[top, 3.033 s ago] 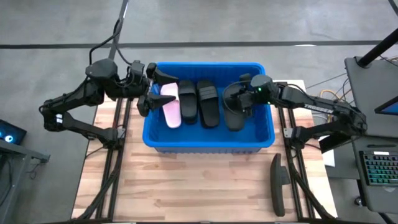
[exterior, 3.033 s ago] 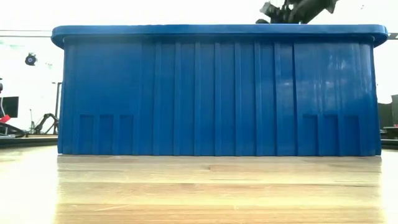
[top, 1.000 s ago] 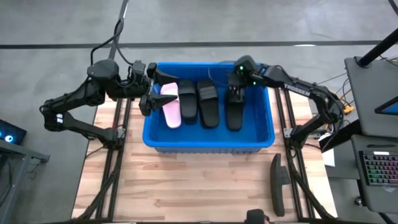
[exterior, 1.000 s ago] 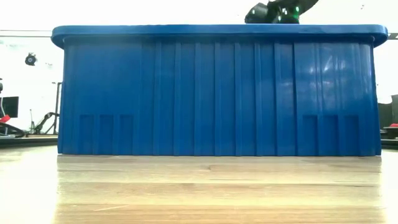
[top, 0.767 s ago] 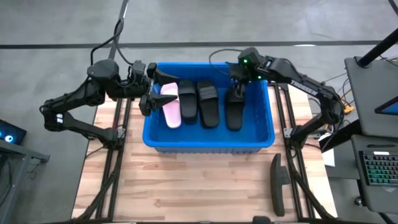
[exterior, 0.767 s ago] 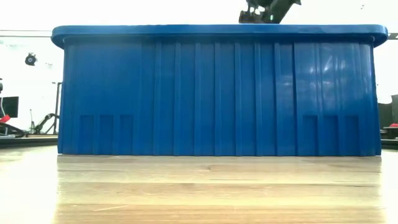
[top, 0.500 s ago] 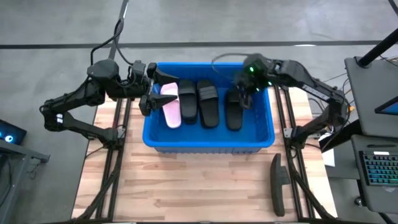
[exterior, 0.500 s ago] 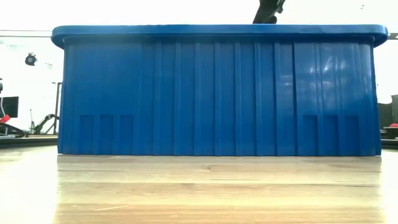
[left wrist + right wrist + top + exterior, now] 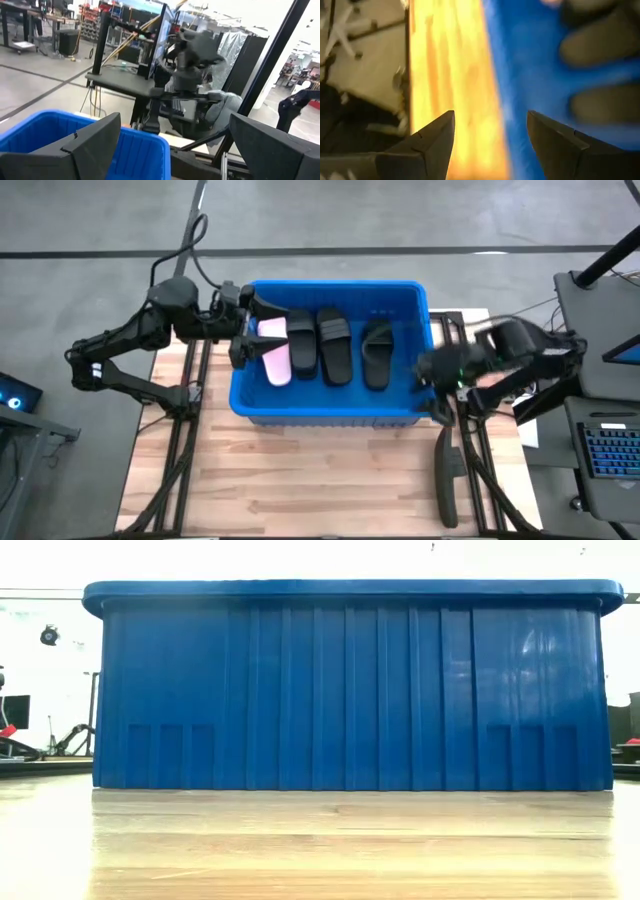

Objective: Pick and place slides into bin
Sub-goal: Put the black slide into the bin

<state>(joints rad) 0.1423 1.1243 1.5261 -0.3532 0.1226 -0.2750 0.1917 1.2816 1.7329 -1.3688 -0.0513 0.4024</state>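
The blue bin (image 9: 335,408) stands on the wooden table and fills the low view with its near wall (image 9: 350,690). On its floor lie one pale pink slide (image 9: 275,352) and three black slides (image 9: 333,346) side by side. Another black slide (image 9: 447,476) lies on the table near the right front. My left gripper (image 9: 248,330) hovers open at the bin's left rim (image 9: 125,137), nothing between its fingers (image 9: 175,115). My right gripper (image 9: 433,383) hangs open and blurred over the bin's right wall, pointing down (image 9: 490,117).
Dark metal rails (image 9: 190,430) run along both sides of the table. A desk with a keyboard (image 9: 605,450) stands off the right edge. Bare wood (image 9: 320,480) lies in front of the bin.
My right gripper has swung from above the far right part of the bin toward the table's near and right edges, out to the bin's right wall, opening as it went. My left gripper has stayed at the bin's left rim. The slides in the bin have kept still.
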